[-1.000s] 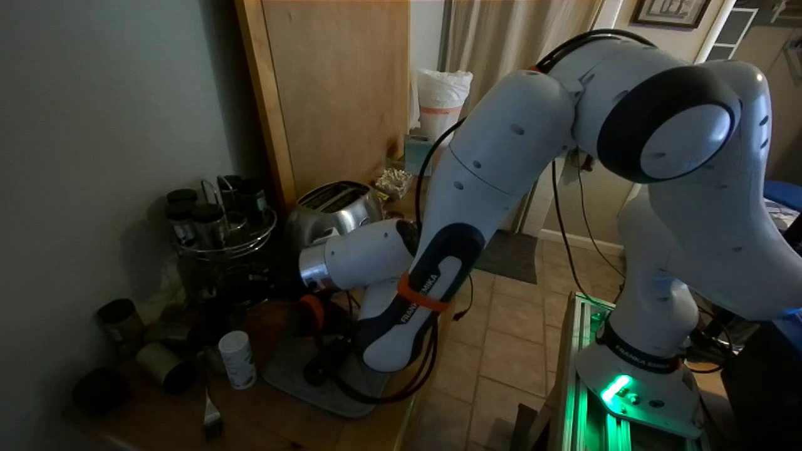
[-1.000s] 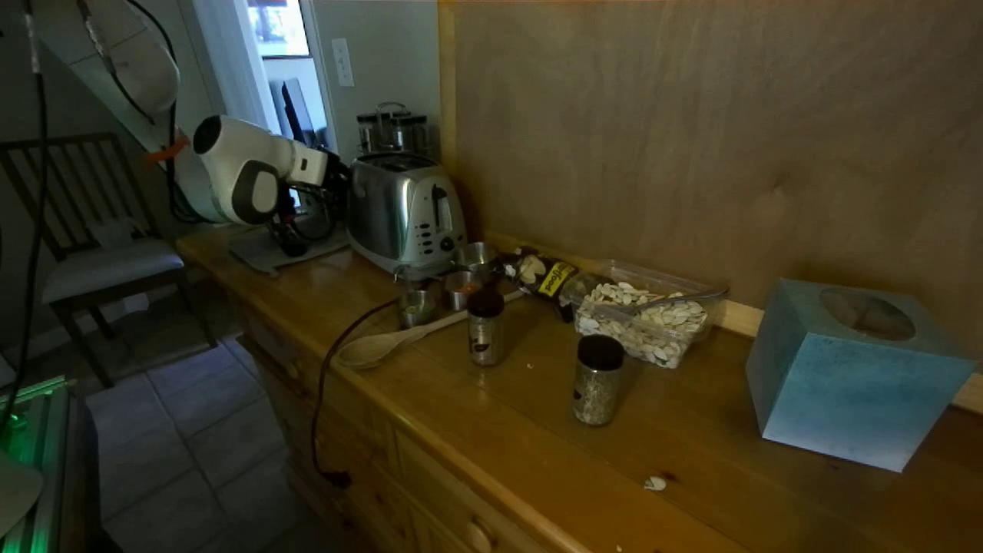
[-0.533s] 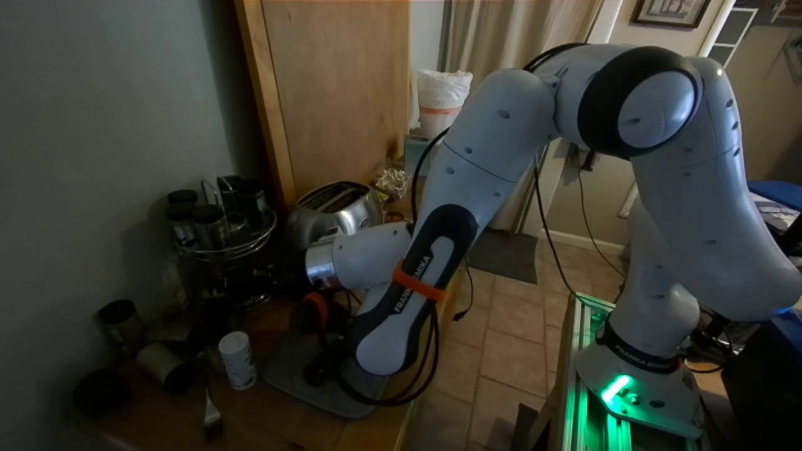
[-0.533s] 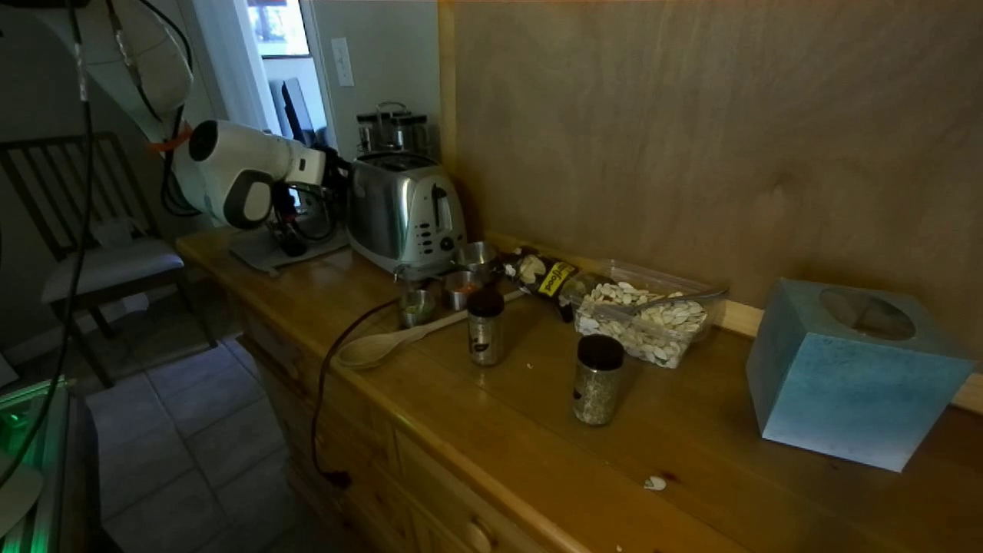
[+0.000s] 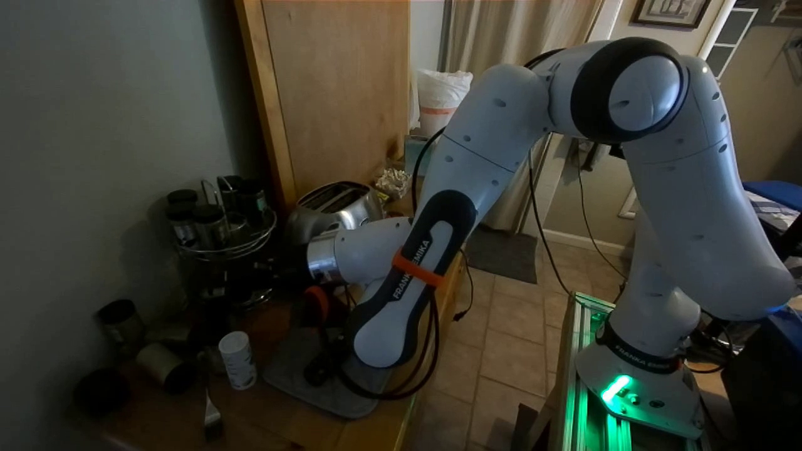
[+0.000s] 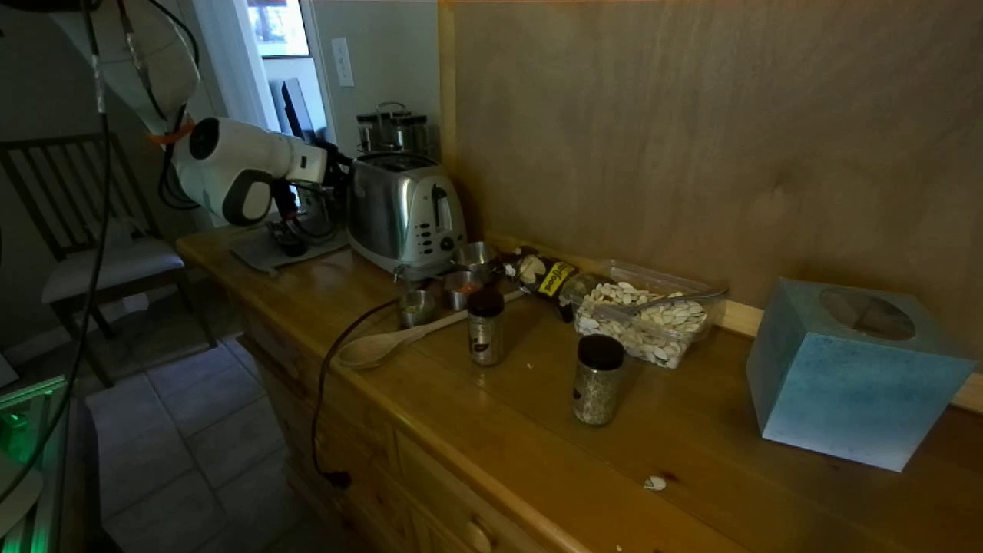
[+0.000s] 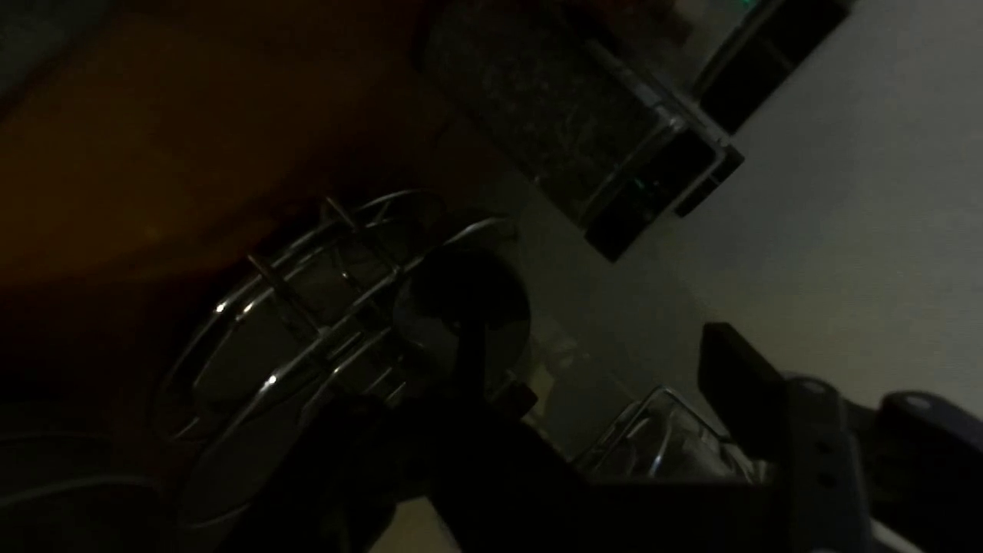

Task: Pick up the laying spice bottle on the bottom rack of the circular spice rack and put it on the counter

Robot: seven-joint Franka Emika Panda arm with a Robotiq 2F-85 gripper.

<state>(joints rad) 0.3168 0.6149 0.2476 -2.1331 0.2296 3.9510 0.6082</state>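
The circular spice rack (image 5: pixel 241 247) stands against the wall, with dark-capped jars on its upper tier and a deeply shadowed lower tier. Its curved wires show in the wrist view (image 7: pixel 324 332). A round dark end (image 7: pixel 461 296) lies beside those wires, perhaps the end of the laying spice bottle; it is too dark to be sure. My gripper (image 7: pixel 595 334) is open, its fingers wide apart, with the left finger overlapping that round end in the picture. Nothing is clearly held. In an exterior view the gripper (image 5: pixel 276 275) is a dark shape at the lower tier. The wooden counter (image 6: pixel 530 438) runs below.
A chrome toaster (image 6: pixel 392 211) stands close beside the gripper. Several jars, such as an upright one (image 5: pixel 122 329), a tipped one (image 5: pixel 164 366) and a white shaker (image 5: pixel 238 360), stand before the rack. A grey mat (image 5: pixel 313 382) lies under the arm; two spice jars, both shown (image 6: pixel 597 380), stand further along.
The upper arm and elbow have swung leftward in an exterior view. The wrist has drawn slightly right and up, a little back from the rack. The rack, jars and toaster have not moved.
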